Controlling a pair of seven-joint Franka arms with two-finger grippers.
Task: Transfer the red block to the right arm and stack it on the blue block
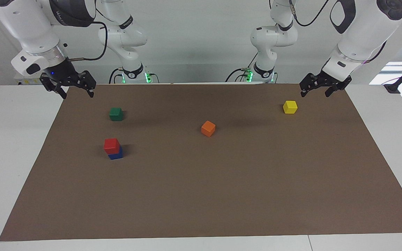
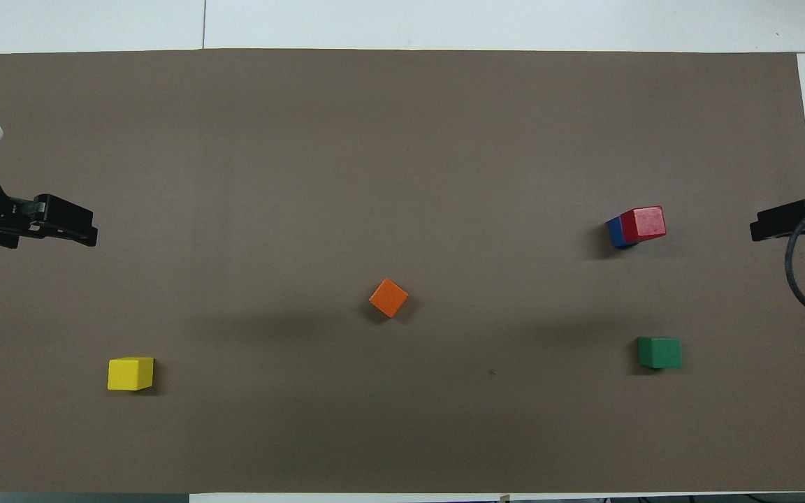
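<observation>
I count five cubes on my worktop [image 1: 9,146], all sitting on the brown mat [image 1: 222,195]: one red, one blue, one green, one orange, one yellow. No containers show on it in either view.

The red block [image 1: 111,145] sits on top of the blue block [image 1: 116,155], toward the right arm's end of the worktop. In the facing view the red one is set slightly off-centre, so a strip of blue shows along one side. In the overhead view the same offset leaves a blue edge peeking out beside the red top. Nothing touches this stack.

The green cube [image 1: 116,114] stands alone, nearer to the robots than the stack. The orange cube [image 1: 208,128] lies around the middle of the mat, turned at an angle to the mat's edges. The yellow cube [image 1: 290,106] is toward the left arm's end, about as near to the robots as the green one.

I have two end effectors. The right end effector [image 1: 76,93] hangs near the middle of the mat's short edge at its own end, fingers spread apart and holding nothing. The left end effector [image 1: 315,94] hangs above the mat's short edge at the other end, near the middle of that edge and well apart from the yellow cube, fingers likewise apart and empty. Both are well apart from the stack.
</observation>
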